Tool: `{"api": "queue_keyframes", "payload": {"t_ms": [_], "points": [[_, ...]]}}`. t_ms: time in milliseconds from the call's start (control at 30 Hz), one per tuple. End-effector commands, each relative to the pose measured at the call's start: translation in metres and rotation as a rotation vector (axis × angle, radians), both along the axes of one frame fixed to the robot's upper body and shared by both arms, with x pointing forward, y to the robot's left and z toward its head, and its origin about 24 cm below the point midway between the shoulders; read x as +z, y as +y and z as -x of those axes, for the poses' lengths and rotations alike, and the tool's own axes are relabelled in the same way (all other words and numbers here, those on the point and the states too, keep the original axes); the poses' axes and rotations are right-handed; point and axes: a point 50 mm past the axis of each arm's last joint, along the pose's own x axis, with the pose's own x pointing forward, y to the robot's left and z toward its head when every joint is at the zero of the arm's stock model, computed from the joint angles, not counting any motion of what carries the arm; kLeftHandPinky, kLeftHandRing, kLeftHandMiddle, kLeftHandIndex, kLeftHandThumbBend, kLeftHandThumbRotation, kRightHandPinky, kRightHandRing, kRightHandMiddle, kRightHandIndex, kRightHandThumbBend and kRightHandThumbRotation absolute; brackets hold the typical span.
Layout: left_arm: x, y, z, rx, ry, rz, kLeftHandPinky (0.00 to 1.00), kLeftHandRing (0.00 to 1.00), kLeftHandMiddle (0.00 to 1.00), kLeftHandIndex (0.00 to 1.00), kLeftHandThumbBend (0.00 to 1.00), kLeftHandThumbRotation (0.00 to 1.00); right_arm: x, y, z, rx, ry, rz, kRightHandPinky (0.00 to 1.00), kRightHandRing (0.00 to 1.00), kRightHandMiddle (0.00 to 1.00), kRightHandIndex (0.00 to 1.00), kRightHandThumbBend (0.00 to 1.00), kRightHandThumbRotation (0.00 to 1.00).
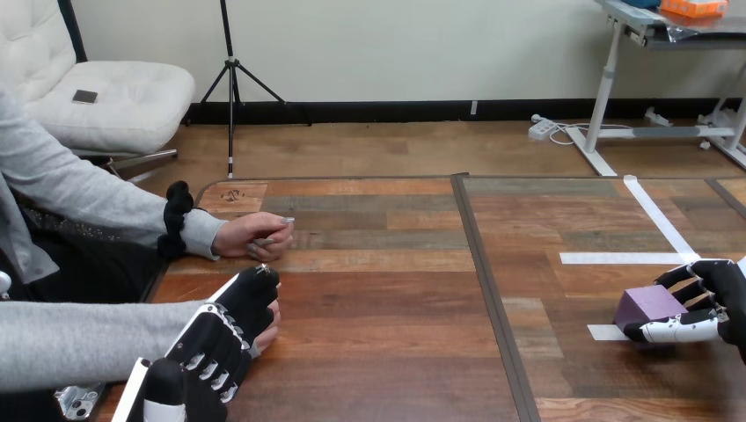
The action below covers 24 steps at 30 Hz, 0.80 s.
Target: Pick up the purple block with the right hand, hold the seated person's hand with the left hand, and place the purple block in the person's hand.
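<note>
The purple block (649, 305) sits low at the table's right, on the end of a white tape strip. My right hand (720, 303) is shut on it, thumb along its near side and fingers curled over its far side. At the lower left my left hand (222, 332) is held in the air well above the person's hand (271, 322), thumb on the near side and fingers reaching toward the far side. Only the edge of that hand shows past my palm. The person's other hand (255, 237) rests closed on the table farther back.
White tape strips (621, 258) mark the right half of the wooden table (378, 343). A dark seam (486, 290) runs front to back through the middle. The person's grey-sleeved arms come in from the left edge.
</note>
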Motion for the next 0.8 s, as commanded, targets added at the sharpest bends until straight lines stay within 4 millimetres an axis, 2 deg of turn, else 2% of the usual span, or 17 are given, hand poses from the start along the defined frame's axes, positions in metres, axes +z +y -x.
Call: {"api": "queue_keyframes", "payload": {"t_ms": [0,400,767], "points": [[0.0116,-0.0010,-0.0095,-0.013,-0.086,0.000,0.93,0.93,0.90,0.84,0.86,1.00,0.0124,0.0162,-0.0201,0.049,-0.068,0.001,0.43,0.48,0.52,0.56,0.96,0.00],[0.0120,-0.0007,-0.0090,-0.006,-0.071,-0.002,0.93,0.93,0.90,0.84,0.88,1.00,0.0115,0.0182,-0.0211,0.045,-0.066,0.002,0.44,0.49,0.53,0.56,0.98,0.00],[0.0125,-0.0004,-0.0090,-0.002,-0.069,-0.003,0.93,0.93,0.90,0.84,0.88,1.00,0.0103,0.0193,-0.0207,0.045,-0.070,-0.010,0.44,0.48,0.53,0.55,0.96,0.00]]}}
